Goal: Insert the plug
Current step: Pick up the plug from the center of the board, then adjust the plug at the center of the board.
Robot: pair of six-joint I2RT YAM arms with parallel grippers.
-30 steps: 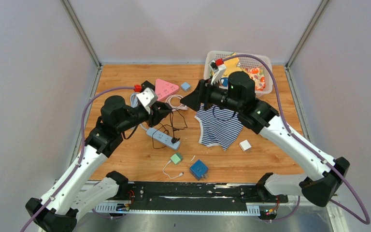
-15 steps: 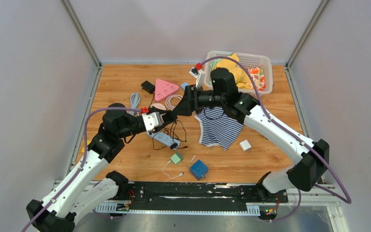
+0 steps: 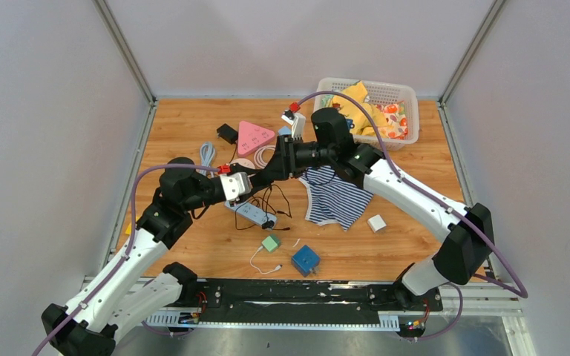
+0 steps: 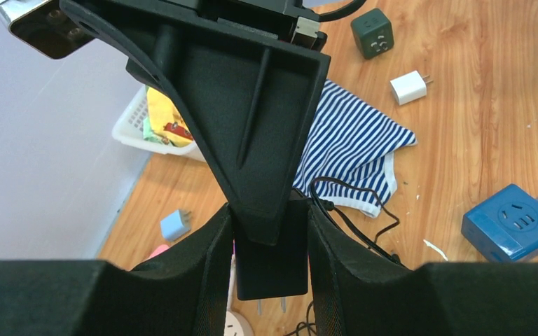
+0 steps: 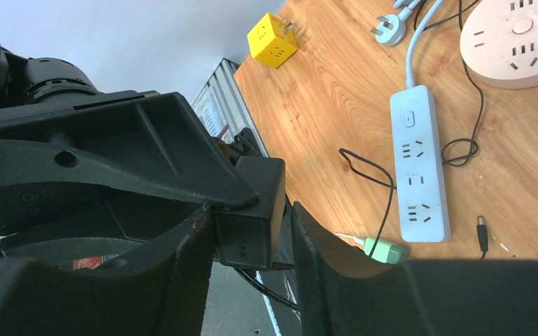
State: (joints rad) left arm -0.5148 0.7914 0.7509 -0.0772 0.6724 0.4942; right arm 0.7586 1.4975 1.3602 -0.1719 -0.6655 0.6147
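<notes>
Handover in mid-air: the two arms meet above the wooden surface (image 3: 178, 126), and the step in hand looks like passing the plug (image 4: 270, 269) from one arm to the other before it goes anywhere near a socket. The white power strip (image 5: 419, 175) lies flat on the surface just below the meeting point, its sockets facing up and none of them filled.

The left end effector (image 4: 270, 210) is partly closed and pinches the black body of the plug between its two fingers. The metal pins show below the grip, and a black cord (image 4: 354, 220) loops just beside it over a striped shirt (image 4: 354, 150).

The right end effector (image 5: 252, 210) reaches in from the opposite side, its fingers astride the same plug. One finger seems to lie against the body and a sliver of gap may remain at the other, so it cannot be told whether the grip is firm.

The next move likely calls for the right side to clamp fully before the left lets go. Then the pins must be turned down toward the strip, lined up with a matching socket and pressed straight in.
</notes>
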